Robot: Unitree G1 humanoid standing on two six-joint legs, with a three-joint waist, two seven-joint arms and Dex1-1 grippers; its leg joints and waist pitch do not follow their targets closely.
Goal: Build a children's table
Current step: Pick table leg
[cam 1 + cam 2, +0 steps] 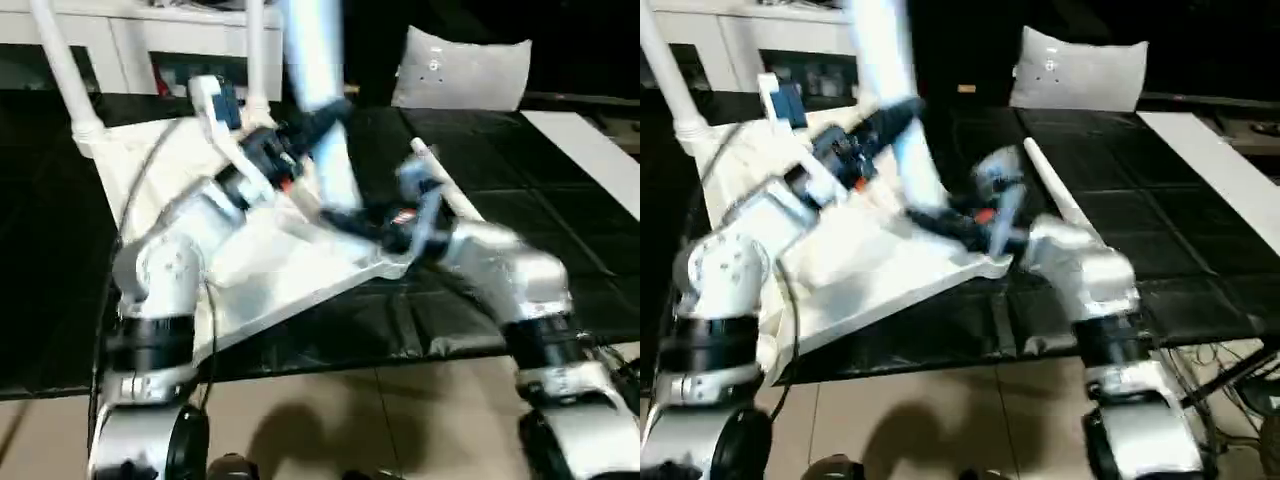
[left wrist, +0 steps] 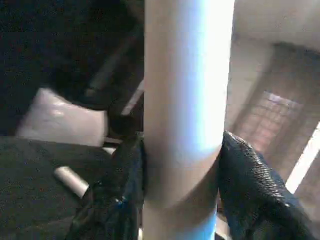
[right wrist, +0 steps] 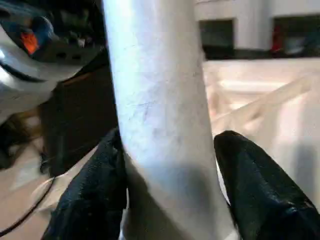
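Now I am putting a leg (image 1: 322,90) into the table top (image 1: 270,265), so I think the trick is to keep the leg straight up over its corner hole and push down slowly. If the leg tips to one side, it may jam or slip out. I would use both claws together, one high and one low, so the leg does not wobble.

My left claw (image 2: 182,165) is up on the leg. Its two black fingers (image 2: 127,180) sit on each side of the white leg and squeeze it. They are about half way apart, just as wide as the leg.

My right claw (image 3: 170,170) is lower down, near where the leg meets the table top. Its fingers (image 3: 250,175) are on both sides of the leg too. One finger seems to touch the leg. The other has a small gap, so I cannot tell if this claw is holding tight or letting go.

The table top lies upside down on the black-covered work table (image 1: 470,200), tipped a bit. Two more legs (image 1: 62,60) already stand up at its far corners. One spare leg (image 1: 1055,195) lies on the black cover beside my right arm. A white pillow (image 1: 462,70) sits far behind.
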